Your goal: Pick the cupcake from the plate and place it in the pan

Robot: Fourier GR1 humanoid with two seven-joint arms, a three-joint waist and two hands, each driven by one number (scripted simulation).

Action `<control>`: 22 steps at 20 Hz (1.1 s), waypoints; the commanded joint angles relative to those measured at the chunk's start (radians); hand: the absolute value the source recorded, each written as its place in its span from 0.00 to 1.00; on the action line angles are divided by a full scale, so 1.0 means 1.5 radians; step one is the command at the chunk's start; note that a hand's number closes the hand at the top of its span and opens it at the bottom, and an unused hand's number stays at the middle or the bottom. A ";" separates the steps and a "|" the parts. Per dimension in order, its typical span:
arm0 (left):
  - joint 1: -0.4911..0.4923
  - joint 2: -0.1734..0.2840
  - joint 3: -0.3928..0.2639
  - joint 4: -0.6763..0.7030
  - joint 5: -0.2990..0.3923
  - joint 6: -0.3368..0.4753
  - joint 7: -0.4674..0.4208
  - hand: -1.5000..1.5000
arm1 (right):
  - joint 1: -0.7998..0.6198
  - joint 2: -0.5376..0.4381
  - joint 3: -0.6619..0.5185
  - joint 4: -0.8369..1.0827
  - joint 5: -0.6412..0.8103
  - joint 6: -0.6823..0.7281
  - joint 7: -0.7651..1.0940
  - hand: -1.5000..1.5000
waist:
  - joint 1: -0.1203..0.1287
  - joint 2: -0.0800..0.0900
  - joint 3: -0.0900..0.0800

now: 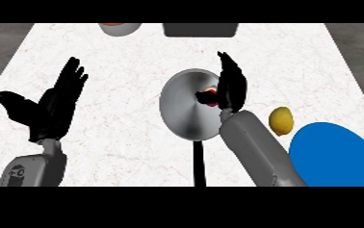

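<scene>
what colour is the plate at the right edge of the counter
Blue: the plate is plain solid blue, seen in the head view, beside the yellow lemon.

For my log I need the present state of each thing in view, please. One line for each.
Cupcake: over the pan, in the right hand.
Right hand: shut on the cupcake.
Left hand: open, resting at the left.
Pan: on the counter, handle toward the robot.
Plate: bare.
Lemon: lying beside the plate.

Cupcake [207, 96] in pan [186, 107], blue plate [327, 155] aside
</scene>
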 commanded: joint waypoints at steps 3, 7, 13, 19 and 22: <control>0.012 -0.001 0.005 -0.013 -0.001 0.005 0.002 0.50 | 0.129 -0.016 -0.046 -0.173 -0.124 -0.068 -0.132 0.00 | -0.015 -0.004 0.001; 0.018 -0.007 0.008 -0.003 -0.002 0.009 -0.007 0.50 | 0.256 -0.053 -0.035 -0.369 -0.203 -0.017 -0.162 0.00 | -0.028 -0.007 0.000; 0.053 -0.009 -0.006 -0.059 -0.006 0.004 0.010 0.50 | 0.449 -0.115 -0.057 -0.553 -0.391 0.062 -0.333 0.00 | -0.017 -0.005 0.001; 0.001 0.011 0.026 -0.001 0.009 -0.012 0.009 0.50 | 0.655 -0.153 -0.053 -0.648 -0.456 0.119 -0.473 0.00 | -0.014 -0.002 0.000; -0.010 0.001 0.017 -0.010 -0.007 0.001 0.017 0.50 | 0.698 -0.176 -0.075 -0.726 -0.453 0.140 -0.444 0.00 | -0.011 -0.002 0.000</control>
